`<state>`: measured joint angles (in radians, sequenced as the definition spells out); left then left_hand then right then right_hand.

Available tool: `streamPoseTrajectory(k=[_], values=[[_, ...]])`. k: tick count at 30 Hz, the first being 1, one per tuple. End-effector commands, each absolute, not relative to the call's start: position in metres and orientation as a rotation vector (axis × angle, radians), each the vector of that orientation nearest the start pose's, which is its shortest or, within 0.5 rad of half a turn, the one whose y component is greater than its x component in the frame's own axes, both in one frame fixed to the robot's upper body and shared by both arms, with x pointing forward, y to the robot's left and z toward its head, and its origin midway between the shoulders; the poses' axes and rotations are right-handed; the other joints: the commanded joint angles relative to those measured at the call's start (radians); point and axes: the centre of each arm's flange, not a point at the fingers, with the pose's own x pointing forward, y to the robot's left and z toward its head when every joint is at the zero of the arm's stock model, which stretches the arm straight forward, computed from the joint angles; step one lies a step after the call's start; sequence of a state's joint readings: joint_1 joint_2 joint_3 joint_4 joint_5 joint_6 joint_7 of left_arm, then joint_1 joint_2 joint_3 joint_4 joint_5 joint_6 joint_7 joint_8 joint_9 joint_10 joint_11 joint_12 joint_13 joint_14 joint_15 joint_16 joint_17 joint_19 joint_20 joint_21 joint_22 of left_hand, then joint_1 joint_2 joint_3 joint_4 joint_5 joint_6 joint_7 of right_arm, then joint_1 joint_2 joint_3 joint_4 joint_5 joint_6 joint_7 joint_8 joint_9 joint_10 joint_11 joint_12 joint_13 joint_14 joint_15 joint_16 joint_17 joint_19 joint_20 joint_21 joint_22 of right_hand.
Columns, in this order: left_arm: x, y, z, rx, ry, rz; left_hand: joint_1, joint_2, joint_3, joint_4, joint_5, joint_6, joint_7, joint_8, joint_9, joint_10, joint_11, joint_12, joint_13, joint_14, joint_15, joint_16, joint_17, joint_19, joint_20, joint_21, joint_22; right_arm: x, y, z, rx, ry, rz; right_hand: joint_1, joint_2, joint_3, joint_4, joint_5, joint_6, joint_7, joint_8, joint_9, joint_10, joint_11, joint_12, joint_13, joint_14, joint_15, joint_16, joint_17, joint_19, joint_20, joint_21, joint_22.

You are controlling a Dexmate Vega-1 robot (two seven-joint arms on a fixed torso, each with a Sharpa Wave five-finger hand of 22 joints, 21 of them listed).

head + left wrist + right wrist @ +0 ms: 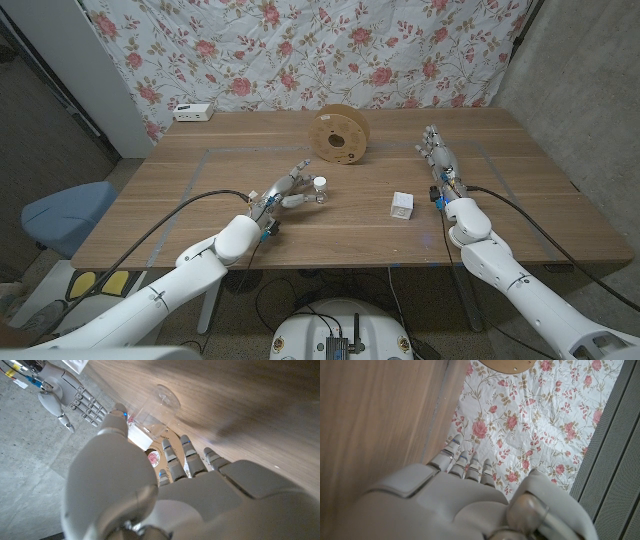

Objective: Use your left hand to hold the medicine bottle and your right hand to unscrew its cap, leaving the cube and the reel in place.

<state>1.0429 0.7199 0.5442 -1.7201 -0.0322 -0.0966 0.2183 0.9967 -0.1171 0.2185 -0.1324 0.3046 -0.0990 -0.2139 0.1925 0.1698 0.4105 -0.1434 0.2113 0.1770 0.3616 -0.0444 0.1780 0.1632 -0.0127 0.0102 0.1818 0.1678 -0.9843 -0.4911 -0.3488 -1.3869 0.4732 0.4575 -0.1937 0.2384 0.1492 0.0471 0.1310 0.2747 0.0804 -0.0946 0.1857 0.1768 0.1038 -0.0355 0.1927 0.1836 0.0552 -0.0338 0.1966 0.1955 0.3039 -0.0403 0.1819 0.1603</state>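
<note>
No brand name or legible text can be made out on any item. The medicine bottle [319,188] is clear, with no label to be seen in the left wrist view [150,435]. The white box [192,112] at the far left edge of the table [200,220] shows dark marks that cannot be read.

My left hand [285,192] is at the middle of the table, fingers spread, by the medicine bottle. The left wrist view shows the thumb [114,422] on one side of the bottle and the other fingers [172,457] on the other. Whether there is a firm grip cannot be determined. The bottle stands upright with its white cap [320,181] on.

My right hand [440,160] is at the right side of the table, well apart from the bottle, fingers extended and apart, holding nothing.

The white cube [402,206] lies between the two hands, nearer the right arm. The wooden reel [340,138] stands on edge behind the bottle.
</note>
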Motion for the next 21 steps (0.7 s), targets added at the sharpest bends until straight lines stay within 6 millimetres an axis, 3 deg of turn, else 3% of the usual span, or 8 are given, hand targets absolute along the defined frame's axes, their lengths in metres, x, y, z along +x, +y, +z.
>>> streamPoseTrajectory(k=[1,21], values=[[0.5770,0.2026,-0.0993,0.702,-0.589,-0.206,0.021,0.000,-0.006,-0.003,0.010,0.011,-0.002,0.004,0.005,0.021,-0.007,0.002,0.000,0.013,-0.165,0.006,0.000,0.000,-0.005,0.005,0.000,0.6134,-0.2894,-0.0638,0.013,-0.723,0.032,-0.006,0.000,0.006,0.005,0.005,0.004,-0.004,0.005,0.004,0.010,0.004,0.001,0.003,0.007,-0.032,0.002,0.001,-0.002,-0.052,0.004,0.006],[0.5843,0.1990,-0.1021,0.693,-0.585,-0.227,0.067,0.027,-0.008,-0.008,-0.001,0.073,0.000,0.008,0.004,0.089,-0.009,0.004,0.000,0.058,-0.166,0.006,0.001,0.048,-0.031,0.013,-0.001,0.6116,-0.2885,-0.0656,0.002,-0.708,0.043,-0.007,-0.001,0.009,0.004,0.006,0.004,-0.004,0.005,0.003,0.009,0.005,0.000,0.004,0.006,-0.032,0.002,0.001,-0.003,-0.052,0.004,0.006]])
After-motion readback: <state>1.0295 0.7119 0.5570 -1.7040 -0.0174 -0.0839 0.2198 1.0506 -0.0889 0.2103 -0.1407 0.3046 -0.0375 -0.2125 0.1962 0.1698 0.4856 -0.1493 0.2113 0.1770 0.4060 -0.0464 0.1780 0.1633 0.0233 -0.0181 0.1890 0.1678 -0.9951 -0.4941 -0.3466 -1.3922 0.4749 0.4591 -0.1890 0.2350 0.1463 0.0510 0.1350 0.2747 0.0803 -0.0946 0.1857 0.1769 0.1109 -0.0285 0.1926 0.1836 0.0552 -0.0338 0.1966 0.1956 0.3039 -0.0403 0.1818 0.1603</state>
